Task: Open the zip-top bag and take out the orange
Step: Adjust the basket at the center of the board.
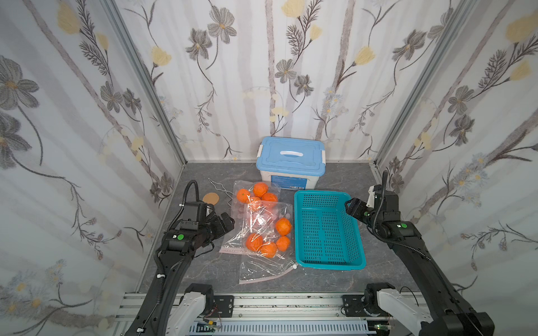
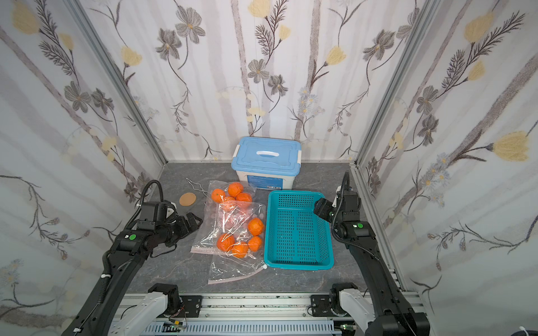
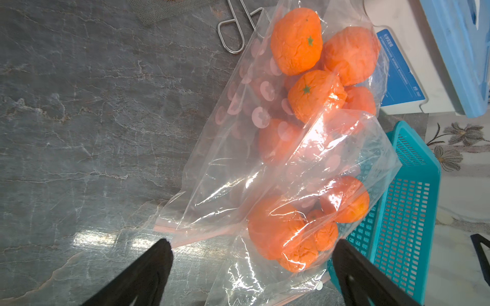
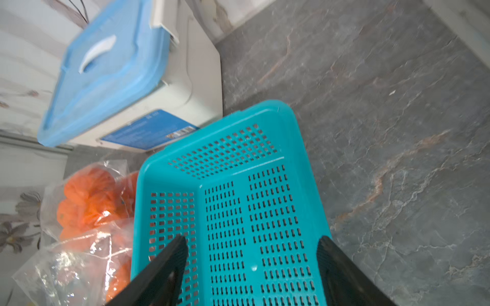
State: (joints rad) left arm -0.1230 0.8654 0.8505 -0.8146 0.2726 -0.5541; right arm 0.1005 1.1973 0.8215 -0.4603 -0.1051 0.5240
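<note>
Two clear zip-top bags overlap on the dark table in both top views. The nearer bag [image 1: 262, 264] has a pink zip strip and a white slider [image 1: 294, 266], and holds several oranges [image 1: 283, 226]. The farther bag [image 1: 243, 213] holds several more oranges [image 1: 260, 189]. My left gripper [image 1: 228, 221] [image 2: 195, 222] is open just left of the bags, touching neither. In the left wrist view it [image 3: 253, 245] faces the nearer bag's oranges [image 3: 275, 227]. My right gripper [image 1: 350, 208] [image 4: 253, 238] is open and empty over the teal basket's far right corner.
A teal perforated basket [image 1: 329, 260] stands right of the bags, empty. A white box with a blue lid [image 1: 291, 158] sits at the back wall. Wire tongs [image 1: 218, 186] and a round cork coaster [image 1: 210, 198] lie behind my left gripper. Patterned walls enclose three sides.
</note>
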